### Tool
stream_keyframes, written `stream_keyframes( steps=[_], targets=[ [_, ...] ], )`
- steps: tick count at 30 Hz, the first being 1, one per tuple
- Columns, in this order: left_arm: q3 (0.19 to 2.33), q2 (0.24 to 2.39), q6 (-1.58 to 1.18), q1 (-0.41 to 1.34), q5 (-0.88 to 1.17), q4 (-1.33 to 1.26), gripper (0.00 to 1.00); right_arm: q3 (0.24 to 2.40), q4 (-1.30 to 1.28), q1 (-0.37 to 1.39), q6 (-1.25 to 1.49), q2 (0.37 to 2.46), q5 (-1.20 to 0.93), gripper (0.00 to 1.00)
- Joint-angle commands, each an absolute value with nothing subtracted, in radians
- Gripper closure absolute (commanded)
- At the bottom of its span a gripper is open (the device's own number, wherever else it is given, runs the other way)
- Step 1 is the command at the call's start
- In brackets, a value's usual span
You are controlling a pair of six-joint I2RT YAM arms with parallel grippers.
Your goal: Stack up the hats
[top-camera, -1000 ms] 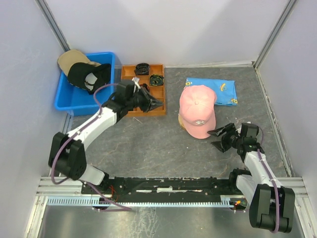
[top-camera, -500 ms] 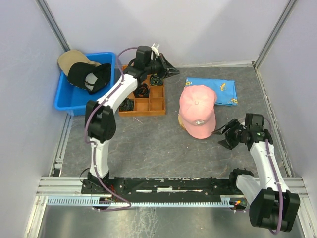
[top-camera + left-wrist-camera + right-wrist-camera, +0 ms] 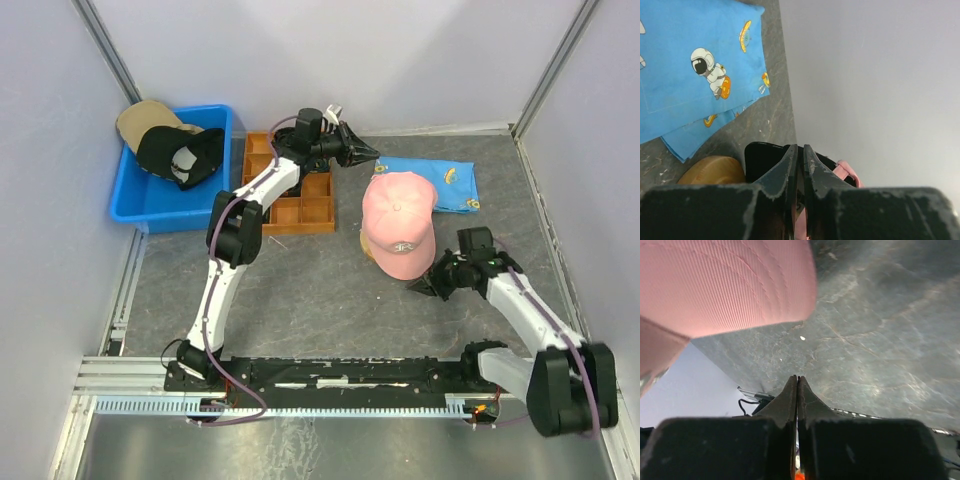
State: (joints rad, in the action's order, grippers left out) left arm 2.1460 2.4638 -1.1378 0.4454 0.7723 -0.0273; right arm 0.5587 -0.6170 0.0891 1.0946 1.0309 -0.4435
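Flanking the pink cap (image 3: 398, 222), both arms have their fingers pressed together with nothing held; the left gripper (image 3: 366, 153) hangs near the cap's back edge, between the wooden tray (image 3: 318, 215) and the blue cartoon-print cloth (image 3: 440, 175), while the right gripper (image 3: 420, 288) sits low over the table (image 3: 300, 280), just beside the front corner of the brim. The pink cap lies crown-up in mid-table, brim toward the arms; whether another cap lies beneath it cannot be told. A tan cap (image 3: 135, 120) and a black cap (image 3: 172, 152) rest together at the blue bin (image 3: 125, 208), well apart from the pink one, so the stacking looks only partly done. The step in hand seems to be squaring or taking hold of the pink cap; to do it well, the right gripper should spread its fingers before meeting the brim, since shut tips would only shove the fabric across the table; it should take the stiff brim rather than the soft crown, and lift level so the crown keeps its shape; the left gripper would do best steadying the back edge lightly, or heading for the bin.
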Motion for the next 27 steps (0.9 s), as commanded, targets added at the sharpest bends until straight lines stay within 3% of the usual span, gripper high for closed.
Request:
stream_keyframes(
  steps=[1, 11, 27],
  targets=[
    [2.212, 2.497, -1.303, 0.45, 0.863, -0.244, 0.85, 0.598, -0.365, 0.192, 1.215, 1.167, -0.4, 1.0],
    [2.12, 2.525, -1.357, 0.462, 0.88, -0.342, 0.85, 0.639, -0.247, 0.225, 1.269, 1.296, -0.262, 1.0],
    [1.806, 2.376, -1.276, 0.459, 0.901, -0.373, 0.86, 0.824, -0.541, 0.123, 1.03, 1.226, -0.103, 1.0]
  ],
)
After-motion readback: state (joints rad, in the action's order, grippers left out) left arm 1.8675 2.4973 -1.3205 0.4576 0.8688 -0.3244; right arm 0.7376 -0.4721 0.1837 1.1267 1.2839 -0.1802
